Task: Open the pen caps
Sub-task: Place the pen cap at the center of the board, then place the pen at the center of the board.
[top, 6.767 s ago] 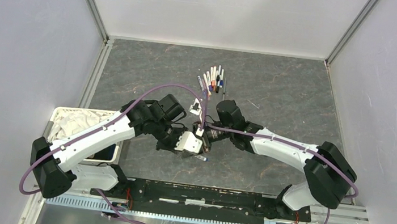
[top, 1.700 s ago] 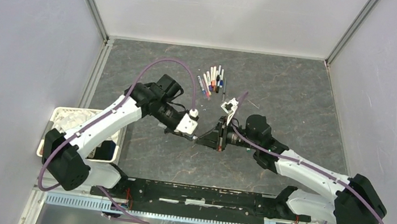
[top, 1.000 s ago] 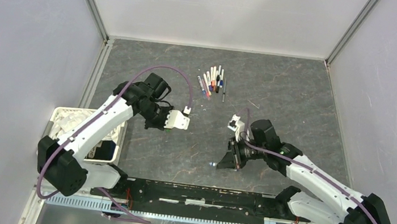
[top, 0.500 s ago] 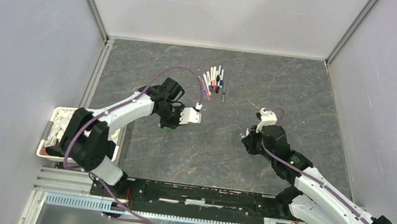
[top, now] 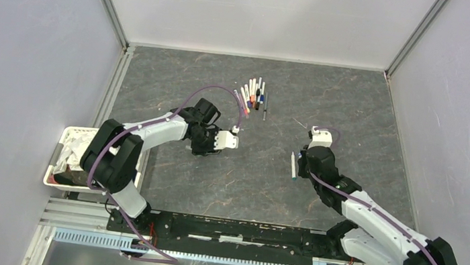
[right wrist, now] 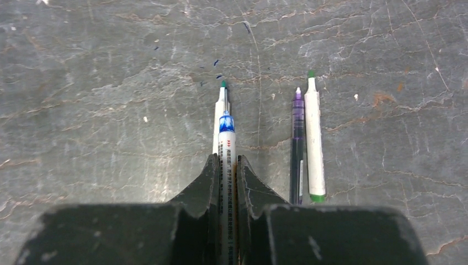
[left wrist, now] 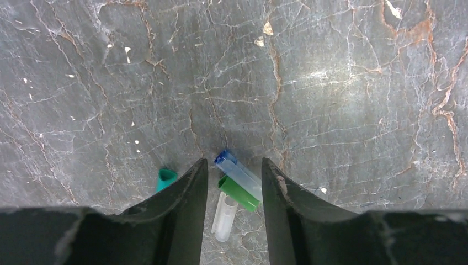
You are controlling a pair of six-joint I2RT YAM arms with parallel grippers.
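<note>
The left gripper [left wrist: 232, 185] has its two dark, smooth, curved fingers standing apart with nothing pinched. In the gap between them lie three stubby pen caps on the table: a translucent blue plastic cap [left wrist: 237, 172] resting across a solid green cap [left wrist: 238, 193], and a clear, colourless tubular cap [left wrist: 225, 218] just below them. A teal cap [left wrist: 165, 178] sits just outside the left-hand finger. The right gripper [right wrist: 225, 165] is closed tight on a slim white-barrelled pen with a blue band [right wrist: 227, 138], its bare end pointing away from the wrist. Under it, lying along the same line, is a second white pen with a green tip [right wrist: 221, 102]. Near them on the right, a translucent purple pen [right wrist: 297, 143] and a white pen with green ends [right wrist: 314, 138] lie side by side, parallel and uncapped. All of this rests on a dark grey, marble-veined tabletop [left wrist: 342, 83]. Further back, a fan of slim white pens with coloured ends [top: 253, 97] lies close to the left arm, and a white plastic basket [top: 69, 142] sits at the near left.
</note>
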